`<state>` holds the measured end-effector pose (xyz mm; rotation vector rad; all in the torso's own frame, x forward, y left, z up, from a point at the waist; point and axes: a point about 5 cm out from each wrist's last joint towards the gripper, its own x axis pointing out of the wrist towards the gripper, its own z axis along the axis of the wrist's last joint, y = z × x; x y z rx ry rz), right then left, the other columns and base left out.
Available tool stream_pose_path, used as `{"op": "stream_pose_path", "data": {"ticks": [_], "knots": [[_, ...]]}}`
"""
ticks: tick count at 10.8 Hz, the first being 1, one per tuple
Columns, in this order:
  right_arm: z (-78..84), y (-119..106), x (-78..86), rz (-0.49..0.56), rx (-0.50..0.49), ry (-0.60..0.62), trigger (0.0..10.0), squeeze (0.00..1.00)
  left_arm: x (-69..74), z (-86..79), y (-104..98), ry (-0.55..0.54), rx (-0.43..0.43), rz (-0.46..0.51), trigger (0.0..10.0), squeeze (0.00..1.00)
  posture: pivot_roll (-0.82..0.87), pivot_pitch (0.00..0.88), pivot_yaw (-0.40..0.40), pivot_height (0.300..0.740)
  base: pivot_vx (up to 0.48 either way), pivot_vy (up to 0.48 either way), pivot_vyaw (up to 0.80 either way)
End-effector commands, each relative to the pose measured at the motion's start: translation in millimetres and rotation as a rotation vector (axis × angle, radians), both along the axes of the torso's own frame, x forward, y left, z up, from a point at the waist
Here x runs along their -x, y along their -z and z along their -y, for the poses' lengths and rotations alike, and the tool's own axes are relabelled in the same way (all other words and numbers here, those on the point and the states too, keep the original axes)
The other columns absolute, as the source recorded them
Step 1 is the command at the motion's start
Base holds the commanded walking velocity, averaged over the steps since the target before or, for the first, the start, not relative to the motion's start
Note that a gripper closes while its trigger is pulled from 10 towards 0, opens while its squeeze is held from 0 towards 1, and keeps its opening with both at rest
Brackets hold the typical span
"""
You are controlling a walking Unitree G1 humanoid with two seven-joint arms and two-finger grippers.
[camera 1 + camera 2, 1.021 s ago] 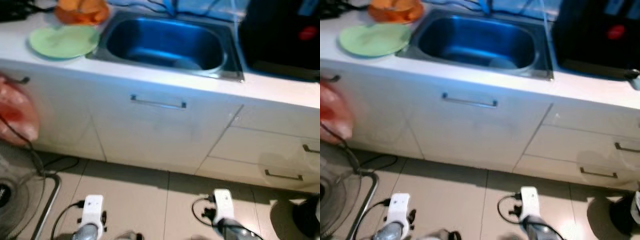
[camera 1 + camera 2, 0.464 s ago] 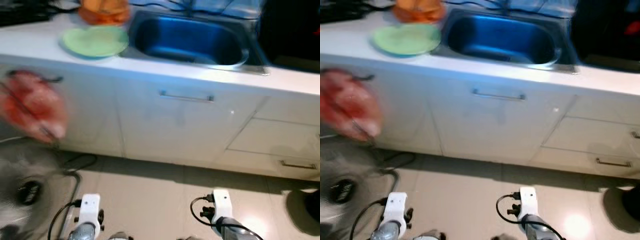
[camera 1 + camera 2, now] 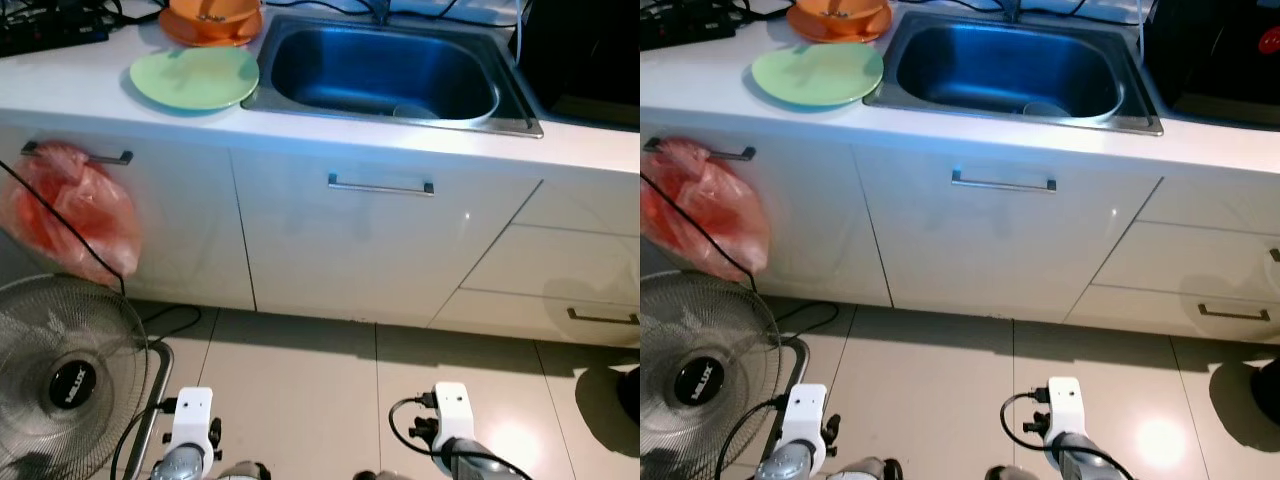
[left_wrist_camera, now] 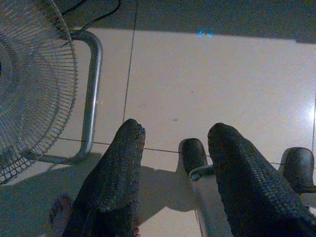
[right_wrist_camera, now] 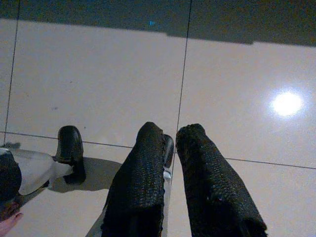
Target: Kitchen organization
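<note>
The green plate (image 3: 194,77) and orange bowl (image 3: 211,17) sit on the counter left of the sink (image 3: 388,68) — well above both grippers. The left gripper (image 4: 173,148) hangs parted over the floor tiles; the right gripper (image 5: 170,143) hangs nearly closed, empty.

White worktop (image 3: 90,95) runs above white cabinets. Steel sink (image 3: 385,72) sunk into it, toward back edge. Green plate (image 3: 194,78) flat on worktop just beside sink's left rim. Orange bowl (image 3: 211,20) behind plate, near back edge. Dark cables (image 3: 45,22) at far left corner. Tiled floor (image 3: 300,390) below carries standing fan (image 3: 70,375) at left.
</note>
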<state>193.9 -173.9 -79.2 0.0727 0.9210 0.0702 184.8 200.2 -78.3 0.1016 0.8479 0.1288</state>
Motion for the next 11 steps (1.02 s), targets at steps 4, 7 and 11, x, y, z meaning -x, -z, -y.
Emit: {"op": "stream_pose_path", "data": {"ticks": [4, 7, 11], "knots": [[2.6, 1.4, 2.9, -0.017, 0.0, 0.002, 10.0, 0.0, 0.9, 1.1, 0.8, 0.002, -0.005, -0.007, 10.0, 0.0, 0.01, 0.109, -0.04, 0.74, 0.421, 0.0, 0.0], [1.5, 1.5, 2.9, -0.017, -0.005, 0.007, 10.0, 0.0, 0.5, 0.2, 0.4, 0.007, -0.009, -0.006, 10.0, 0.0, 0.01, 0.113, -0.034, 0.74, 0.423, 0.0, 0.0], [0.2, 1.7, 2.9, -0.017, -0.009, 0.012, 10.0, 0.0, -2.0, -0.2, -1.4, 0.011, -0.005, 0.013, 10.0, 0.0, 0.01, 0.117, -0.031, 0.74, 0.378, 0.0, 0.0]]}}
